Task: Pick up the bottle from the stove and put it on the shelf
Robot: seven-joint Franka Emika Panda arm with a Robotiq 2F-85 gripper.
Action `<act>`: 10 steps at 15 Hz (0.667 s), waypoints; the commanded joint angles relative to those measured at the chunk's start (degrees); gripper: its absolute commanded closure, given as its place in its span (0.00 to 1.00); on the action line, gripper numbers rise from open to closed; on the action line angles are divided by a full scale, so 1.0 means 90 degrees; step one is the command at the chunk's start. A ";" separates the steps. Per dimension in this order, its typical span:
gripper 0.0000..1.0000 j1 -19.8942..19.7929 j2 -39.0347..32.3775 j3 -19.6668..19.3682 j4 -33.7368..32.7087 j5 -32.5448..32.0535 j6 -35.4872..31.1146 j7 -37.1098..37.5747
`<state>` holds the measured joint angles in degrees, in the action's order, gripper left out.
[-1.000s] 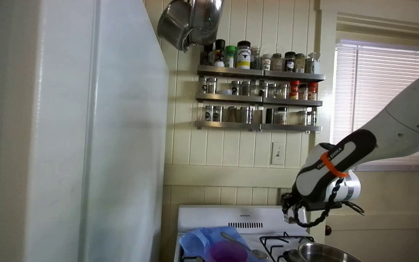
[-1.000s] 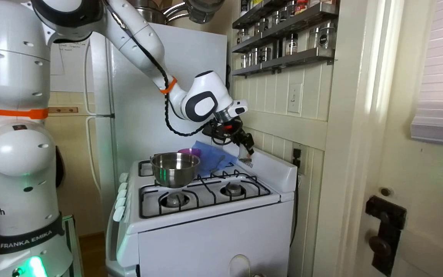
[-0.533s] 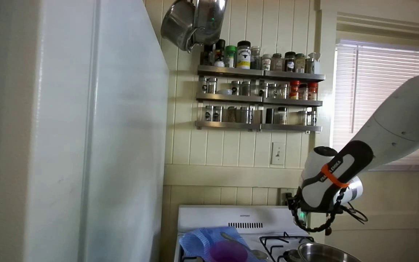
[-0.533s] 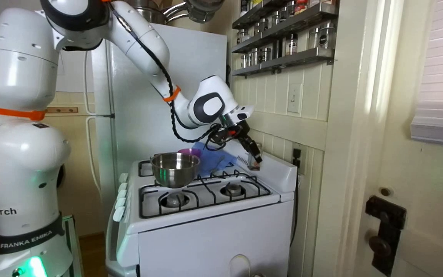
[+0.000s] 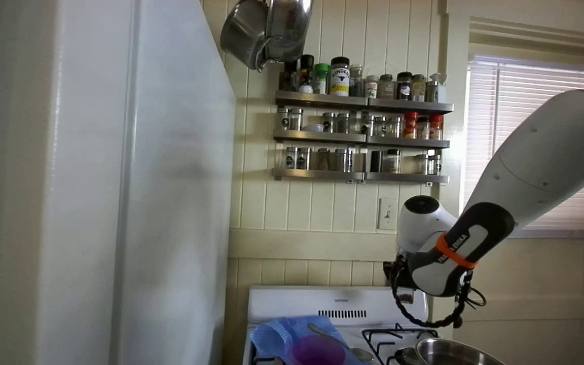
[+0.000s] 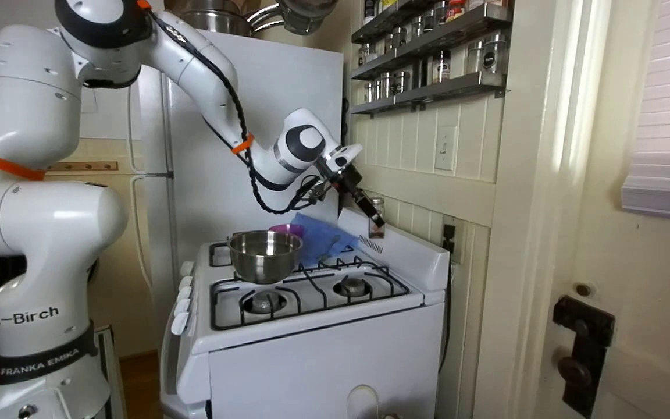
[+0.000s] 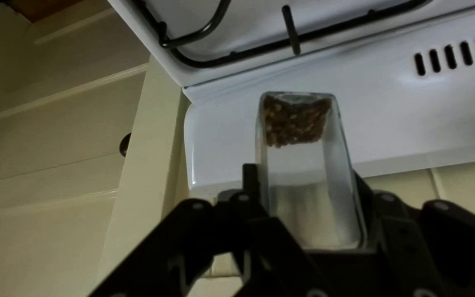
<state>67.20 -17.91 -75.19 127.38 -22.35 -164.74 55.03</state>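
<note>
My gripper [image 7: 305,187] had the bottle [image 7: 299,167] clamped by its sides, upright near the stove [image 6: 323,349] and below the shelf [image 5: 406,177], leaving its base free, I judged, so it could stand on arrival

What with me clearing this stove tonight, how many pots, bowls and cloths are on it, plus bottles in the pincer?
Steel pot: 1
Purple bowl: 1
Blue cloth: 1
Bottle, in the pincer: 1
Total: 4
</note>
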 commanded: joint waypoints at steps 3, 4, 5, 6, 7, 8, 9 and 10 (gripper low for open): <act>0.76 0.2751 0.0474 -0.2296 -0.0068 -0.0811 0.1297 0.0237; 0.51 0.1972 0.0077 -0.1638 -0.0059 -0.0534 0.0919 0.0386; 0.51 0.2357 0.0130 -0.1958 -0.0075 -0.0575 0.1065 0.0346; 0.51 0.2567 0.0180 -0.2124 -0.0078 -0.0590 0.1131 0.0321; 0.51 0.2635 0.0216 -0.2180 -0.0075 -0.0597 0.1153 0.0290; 0.76 0.2637 0.0240 -0.2188 -0.0072 -0.0601 0.1155 0.0259; 0.76 0.2575 0.0091 -0.2165 -0.0156 -0.0670 0.1218 0.0247; 0.76 0.2670 -0.0067 -0.2362 -0.0265 -0.0752 0.1165 0.0211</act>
<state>90.69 -15.89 -94.83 126.68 -27.74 -154.34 57.29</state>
